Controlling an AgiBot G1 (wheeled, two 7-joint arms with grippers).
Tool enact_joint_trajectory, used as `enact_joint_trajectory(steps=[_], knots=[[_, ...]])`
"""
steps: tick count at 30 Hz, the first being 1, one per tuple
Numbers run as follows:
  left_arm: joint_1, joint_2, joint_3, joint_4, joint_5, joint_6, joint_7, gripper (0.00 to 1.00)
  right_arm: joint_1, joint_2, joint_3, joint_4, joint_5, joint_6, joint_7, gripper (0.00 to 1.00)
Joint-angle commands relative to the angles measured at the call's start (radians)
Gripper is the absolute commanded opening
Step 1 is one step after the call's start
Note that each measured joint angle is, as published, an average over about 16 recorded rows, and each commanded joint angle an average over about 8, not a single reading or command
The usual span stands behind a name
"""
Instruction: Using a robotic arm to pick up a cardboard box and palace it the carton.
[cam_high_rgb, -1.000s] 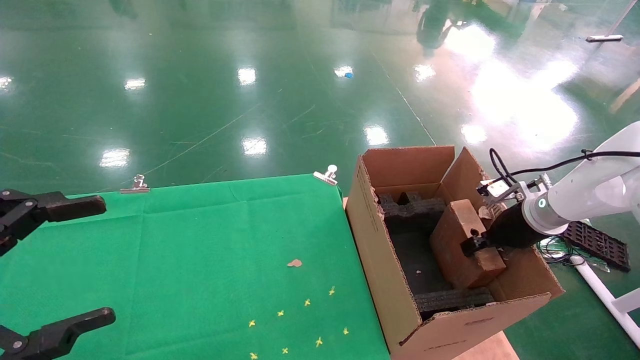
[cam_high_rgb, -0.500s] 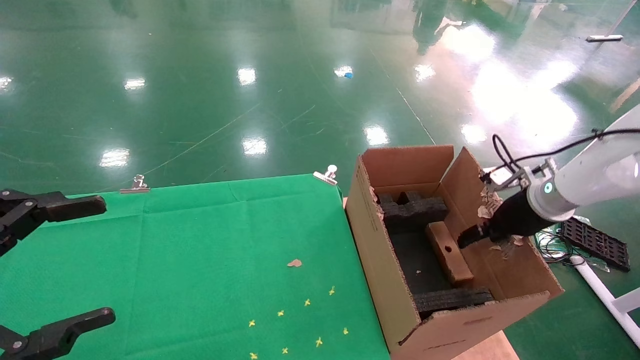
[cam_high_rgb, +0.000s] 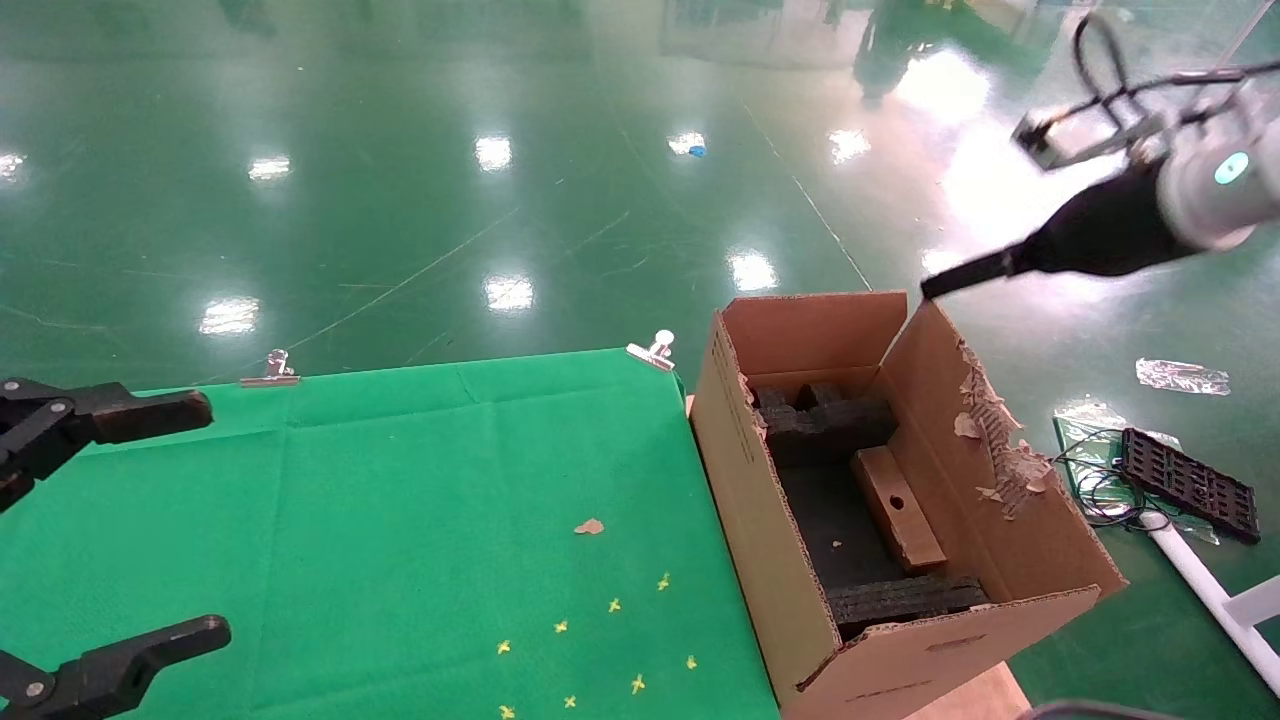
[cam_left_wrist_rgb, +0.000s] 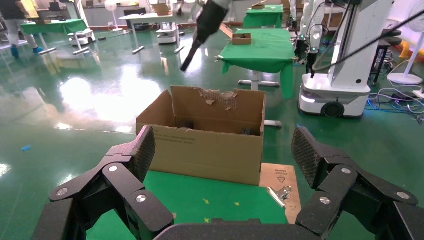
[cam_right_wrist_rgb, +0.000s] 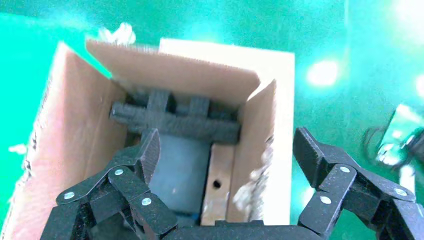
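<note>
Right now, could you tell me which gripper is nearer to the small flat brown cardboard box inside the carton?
Right. The right gripper, open and empty, hangs above the carton holding the small flat brown cardboard box. The left gripper sits open, far across the green table.

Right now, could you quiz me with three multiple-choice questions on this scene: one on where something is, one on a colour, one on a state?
1. Where is the cardboard box?
A. on the cloth
B. inside the carton
C. in a gripper

2. What colour is the table cloth?
A. green
B. red
C. white

3. How is the right gripper?
A. shut on the box
B. open, holding nothing
C. shut on foam

Answers: 1 B, it stands on edge beside the torn wall; 2 A, bright green; 3 B, its fingers are spread above the carton.
</note>
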Motion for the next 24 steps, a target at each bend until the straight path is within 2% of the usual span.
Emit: enact_joint_trajectory(steps=[1, 7, 10, 24], knots=[[0.0, 0.0, 0.0, 0.0, 0.0, 0.0, 0.0, 1.0, 0.04, 0.008, 0.002, 0.001, 0.002, 0.002, -0.027, 1.0], [0.0, 0.0, 0.0, 0.0, 0.0, 0.0, 0.0, 1.0, 0.06, 0.018, 0.027, 0.01, 0.011, 0.015, -0.046, 1.0], [0.0, 0.0, 0.0, 0.001, -0.001, 0.0, 0.0, 1.0, 0.033, 0.026, 0.07, 0.044, 0.02, 0.008, -0.059, 1.0], [-0.001, 0.0, 0.001, 0.001, -0.001, 0.0, 0.001, 1.0, -0.225, 0.077, 0.416, 0.328, 0.083, -0.06, -0.164, 1.0]])
